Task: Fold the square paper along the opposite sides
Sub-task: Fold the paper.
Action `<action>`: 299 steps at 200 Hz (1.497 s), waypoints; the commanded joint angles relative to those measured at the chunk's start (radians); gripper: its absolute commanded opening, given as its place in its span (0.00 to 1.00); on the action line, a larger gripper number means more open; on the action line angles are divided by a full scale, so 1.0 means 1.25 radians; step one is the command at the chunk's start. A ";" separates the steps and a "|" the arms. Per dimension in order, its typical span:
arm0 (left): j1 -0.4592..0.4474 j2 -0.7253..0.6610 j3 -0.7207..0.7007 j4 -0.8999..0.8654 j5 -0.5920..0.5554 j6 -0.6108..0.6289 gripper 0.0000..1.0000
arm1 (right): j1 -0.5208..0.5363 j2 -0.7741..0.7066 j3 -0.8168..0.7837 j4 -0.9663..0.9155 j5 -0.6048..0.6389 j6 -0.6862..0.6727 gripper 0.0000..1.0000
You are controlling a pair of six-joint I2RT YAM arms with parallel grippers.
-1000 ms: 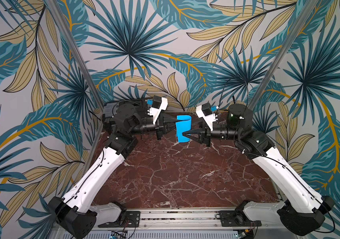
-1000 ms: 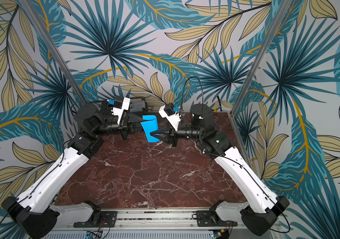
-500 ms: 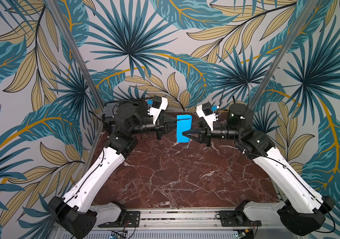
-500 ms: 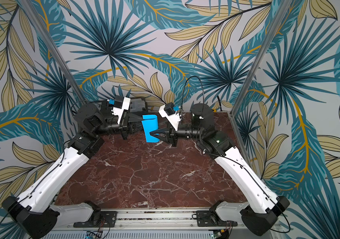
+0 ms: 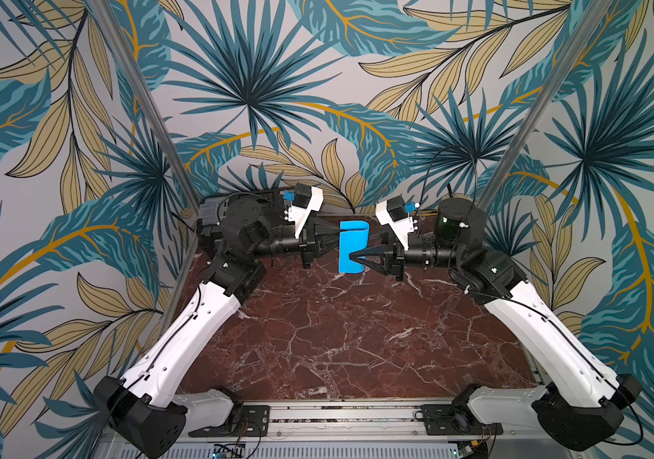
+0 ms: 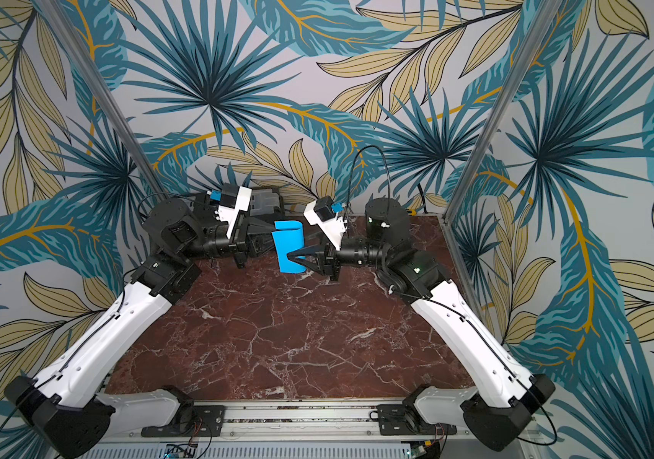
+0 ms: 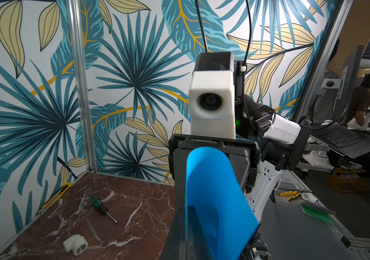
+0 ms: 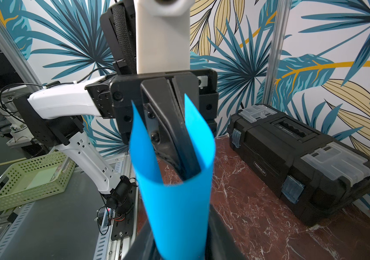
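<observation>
A wall [image 5: 245,79] with big blue and gold leaves stands around the back and sides of a dark red stone table [image 5: 337,337]. Most of the table, from the middle to the front edge, lies open under the two white arms. Both arms reach to the back middle, and their tips meet there.

A black toolbox [image 8: 292,153] sits in the back left corner, close to the wall.

The paper [image 5: 353,246] is bright blue and curled like a U. It hangs in the air over the back of the table, between the two pincers. The left pincer [image 5: 335,237] is pressed together, and its tip pinches one of the two loose flaps of the paper. The right pincer [image 5: 353,256] pinches the bent end of the paper.

Only the right wrist view shows a green basket [image 8: 28,177] on a grey bench past the table's left edge. Only the left wrist view clearly shows a screwdriver [image 7: 102,208] and a white pipe bit [image 7: 75,244] lying on the table near the right wall. It also shows a yellow knife [image 7: 55,195] right along the foot of the back wall.
</observation>
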 commanded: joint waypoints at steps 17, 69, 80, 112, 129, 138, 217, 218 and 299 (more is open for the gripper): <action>0.005 -0.002 -0.012 0.011 0.003 0.011 0.00 | 0.005 0.005 0.009 0.012 -0.011 0.006 0.34; 0.006 -0.002 -0.013 0.010 0.003 0.012 0.00 | 0.006 -0.009 0.009 0.013 -0.006 0.004 0.34; 0.007 -0.002 -0.012 0.009 0.003 0.014 0.00 | 0.004 -0.013 0.009 0.013 -0.004 0.002 0.34; 0.007 -0.002 -0.012 0.008 0.003 0.013 0.00 | 0.005 -0.019 0.007 0.012 -0.001 0.001 0.34; 0.006 -0.003 -0.014 0.008 0.003 0.013 0.00 | 0.005 -0.017 0.006 0.012 -0.003 0.001 0.34; 0.007 -0.004 -0.015 0.008 0.002 0.014 0.00 | 0.004 -0.017 0.006 0.012 -0.002 0.001 0.34; 0.008 -0.005 -0.015 0.011 0.002 0.012 0.00 | 0.005 -0.015 0.005 0.012 -0.004 -0.002 0.31; 0.008 -0.004 -0.015 0.011 0.002 0.012 0.00 | 0.005 -0.014 0.005 0.012 -0.005 -0.002 0.31; 0.008 0.000 -0.015 0.020 0.009 0.007 0.00 | 0.004 -0.010 0.005 0.025 -0.011 0.007 0.26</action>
